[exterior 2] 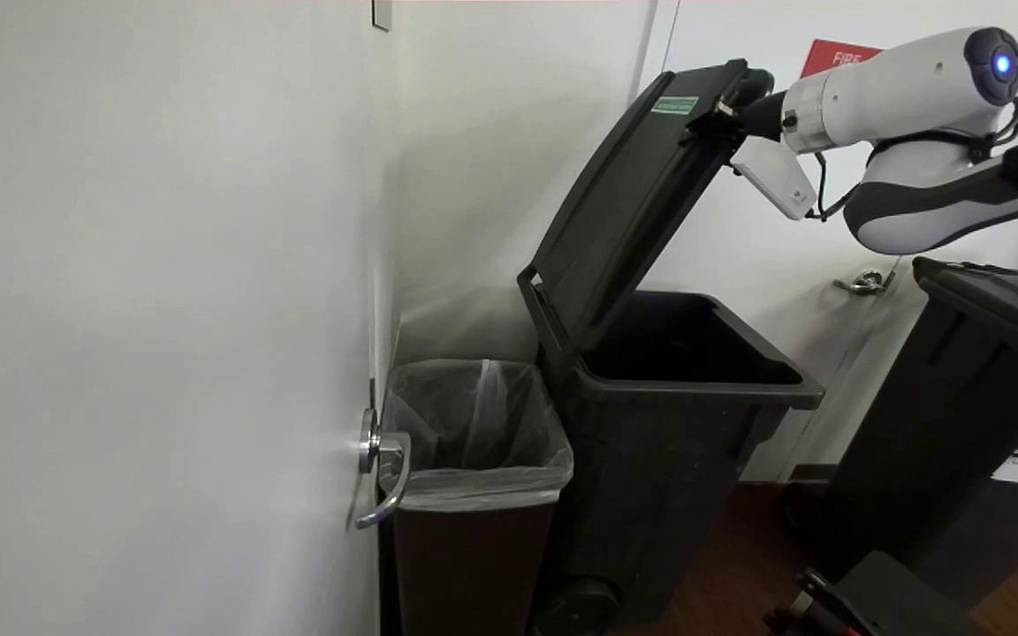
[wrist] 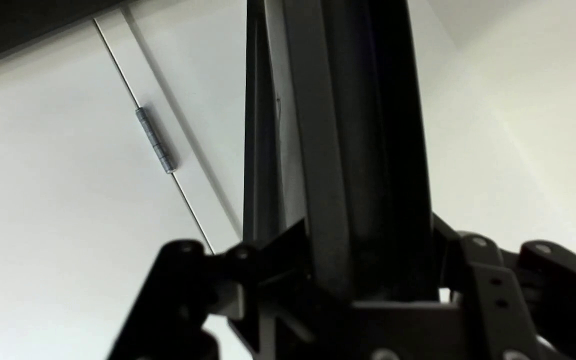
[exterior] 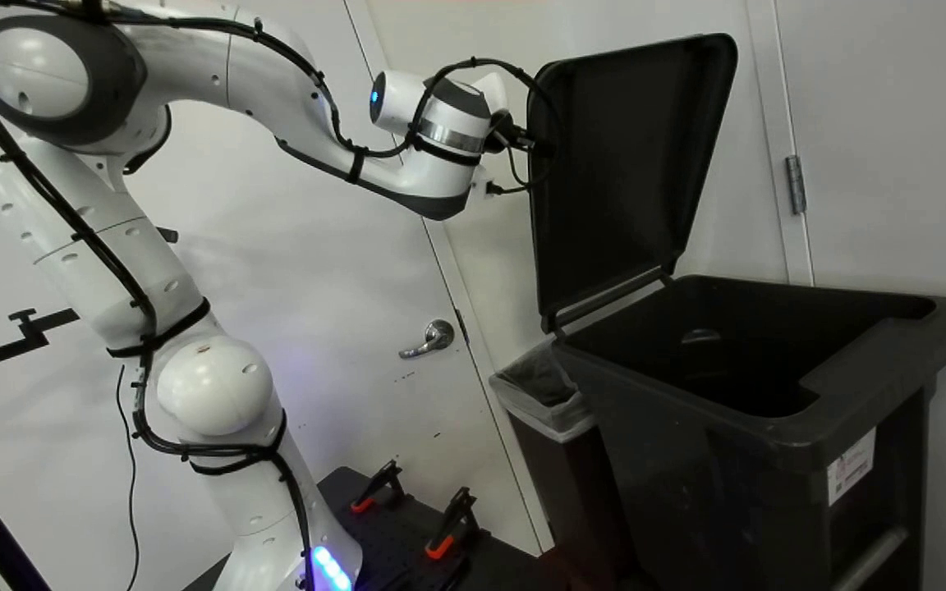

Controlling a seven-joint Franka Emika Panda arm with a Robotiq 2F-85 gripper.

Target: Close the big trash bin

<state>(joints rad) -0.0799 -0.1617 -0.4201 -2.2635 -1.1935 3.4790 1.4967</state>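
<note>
The big dark grey plastic trash bin (exterior: 686, 468) stands beside a slim brown bin (exterior 2: 474, 565) with clear plastic liner (exterior 2: 496, 488). Its flat black lid (exterior 2: 615, 203) is raised and tilted. The black two-jaw claw (wrist: 370, 250) grips this lid; the wrist view shows the edge between both jaws. A green-white label (exterior 2: 674, 105) on the lid appears only in an exterior view.

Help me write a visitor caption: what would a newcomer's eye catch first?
Probably the big trash bin, gaping at right in an exterior view, its dark lid tilted up. Then perhaps the white robot arm towering at left, its claw on the lid's edge.
</note>
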